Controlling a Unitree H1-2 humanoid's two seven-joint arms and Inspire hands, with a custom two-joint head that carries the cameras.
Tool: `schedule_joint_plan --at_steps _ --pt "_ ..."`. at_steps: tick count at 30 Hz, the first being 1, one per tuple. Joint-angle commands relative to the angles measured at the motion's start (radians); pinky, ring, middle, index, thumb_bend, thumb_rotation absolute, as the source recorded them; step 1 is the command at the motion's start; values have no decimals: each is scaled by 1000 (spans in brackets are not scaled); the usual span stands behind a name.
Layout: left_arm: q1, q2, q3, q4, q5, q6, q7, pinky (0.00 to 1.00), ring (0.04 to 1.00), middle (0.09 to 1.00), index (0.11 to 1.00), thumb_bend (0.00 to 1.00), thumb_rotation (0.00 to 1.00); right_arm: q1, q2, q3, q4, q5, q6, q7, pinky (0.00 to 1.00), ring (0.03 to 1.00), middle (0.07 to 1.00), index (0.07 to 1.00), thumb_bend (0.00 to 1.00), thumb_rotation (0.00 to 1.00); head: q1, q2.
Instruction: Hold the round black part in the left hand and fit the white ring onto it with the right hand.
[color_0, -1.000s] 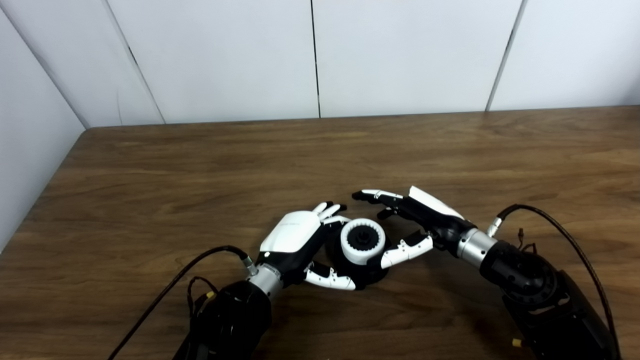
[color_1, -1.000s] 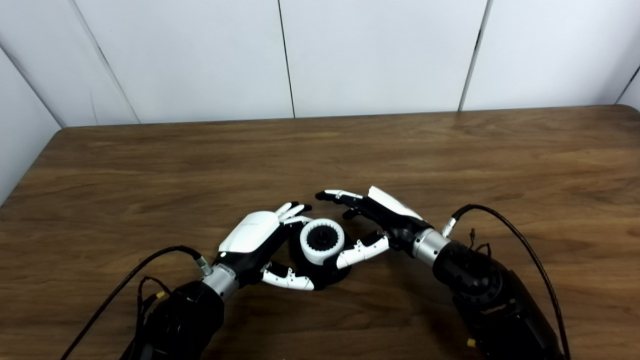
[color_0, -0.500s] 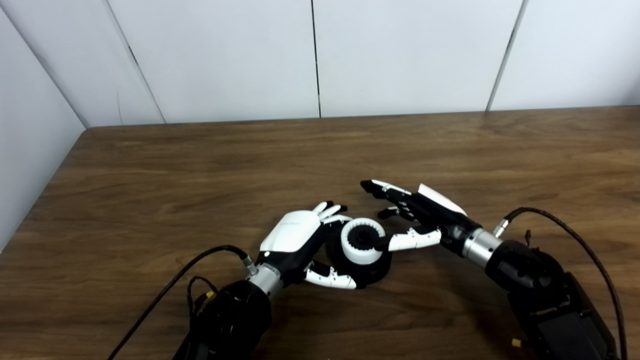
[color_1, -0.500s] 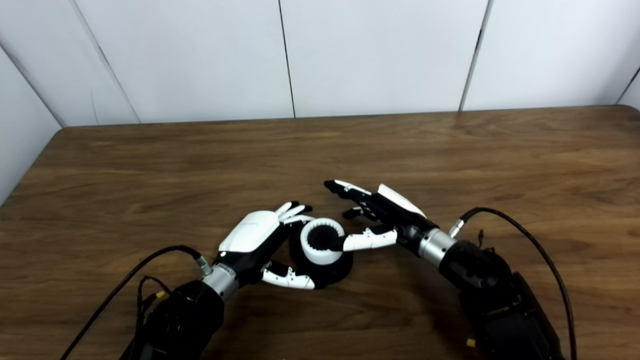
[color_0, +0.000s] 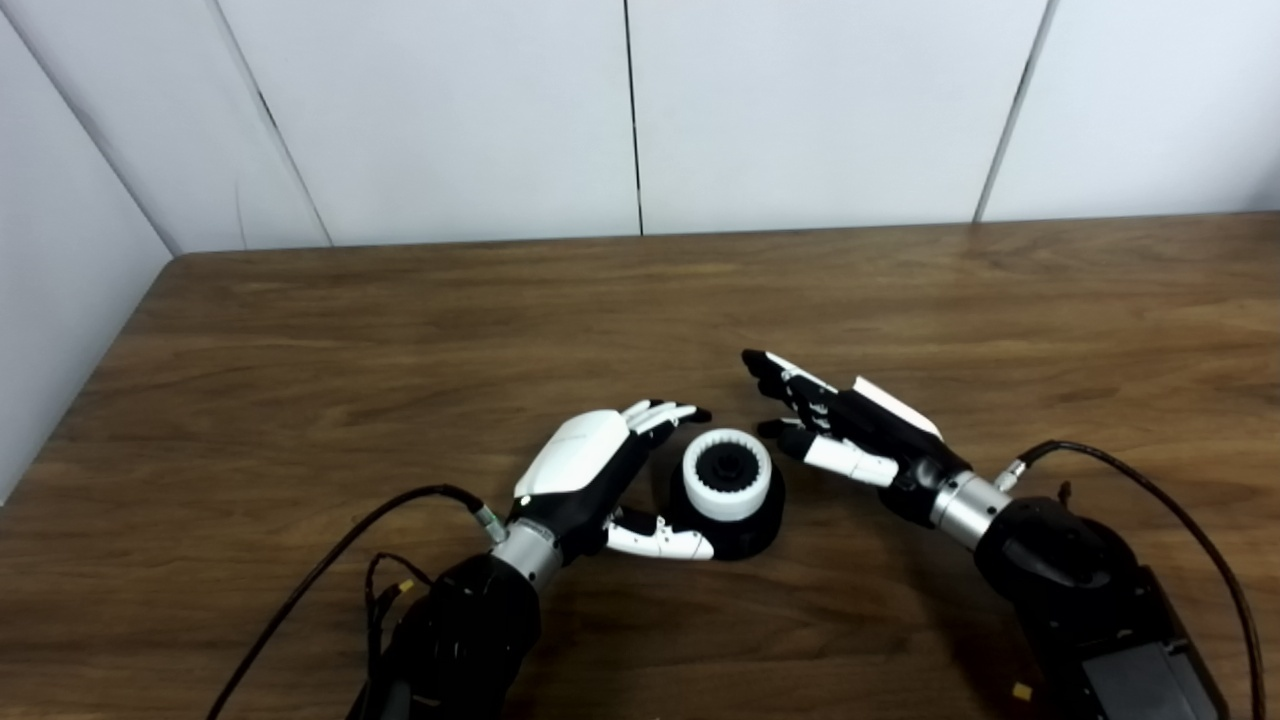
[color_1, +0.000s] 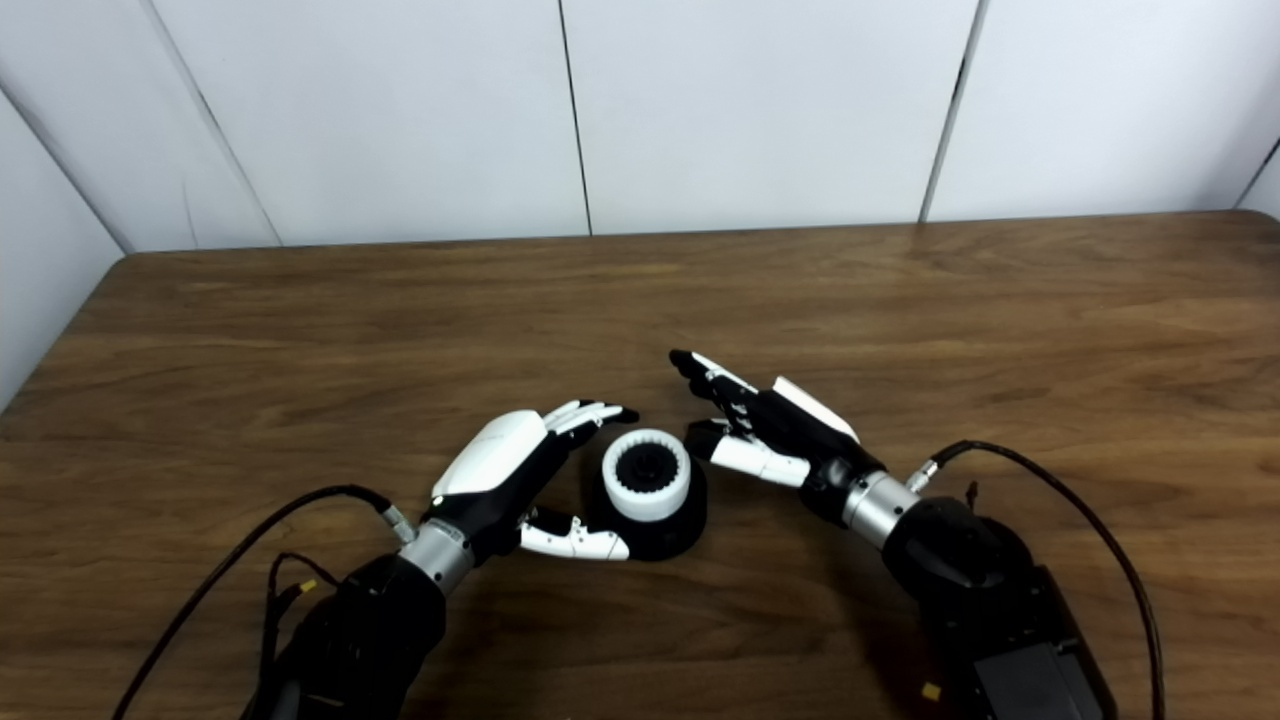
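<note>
The round black part (color_0: 745, 527) stands on the wooden table with the white toothed ring (color_0: 727, 476) seated on top of it. My left hand (color_0: 588, 468) lies just left of the part with its fingers spread. The fingers reach past the part's far side and the thumb (color_0: 662, 543) lies along its front left base. The hand does not grip the part. My right hand (color_0: 838, 434) hovers to the right of the part, open and empty, with a small gap between its thumb and the ring.
The wooden table (color_0: 300, 360) meets white wall panels at the back and on the left. Black cables (color_0: 330, 570) trail from both wrists across the table's front.
My right hand let go of the ring and drew back to the right. My left hand's fingers stayed open and slid left off the black part, which now sits flat on the table.
</note>
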Motion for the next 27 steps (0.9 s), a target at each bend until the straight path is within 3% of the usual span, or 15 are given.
schedule_joint_plan --at_steps 1,6,12,16,18,21,23,27 --pt "5 1 19 -19 -44 7 6 853 959 926 926 1000 527 -17 2 -25 -35 23 6 -17 968 998 1000 984 1000 798 1 1" --pt "13 1 37 -29 -97 16 5 847 957 925 964 1000 564 -11 0 -36 -36 38 -5 -18 929 985 992 982 1000 800 -4 -6" --pt "37 -18 78 -72 -198 87 -9 857 971 961 985 1000 576 5 17 -54 -60 51 8 -43 867 969 981 971 1000 811 -12 -16" --pt "68 -43 116 -113 -279 122 5 854 964 974 988 994 652 28 43 -81 -96 89 38 -67 887 992 989 970 1000 854 -23 -24" --pt "85 -58 137 -128 -319 117 21 884 971 975 989 954 710 43 62 -100 -119 121 51 -76 921 998 995 975 937 880 -27 -27" --pt "110 -86 173 -144 -379 102 55 913 973 981 997 813 895 65 94 -125 -162 151 80 -105 926 999 997 973 816 956 -34 -33" --pt "126 -132 214 -142 -449 75 96 928 970 983 992 731 953 83 131 -152 -189 188 111 -136 947 999 995 960 756 979 -40 -33" --pt "153 -212 265 -147 -504 27 187 956 968 975 984 667 994 112 189 -184 -225 219 129 -187 992 1000 995 954 668 998 -43 -37"
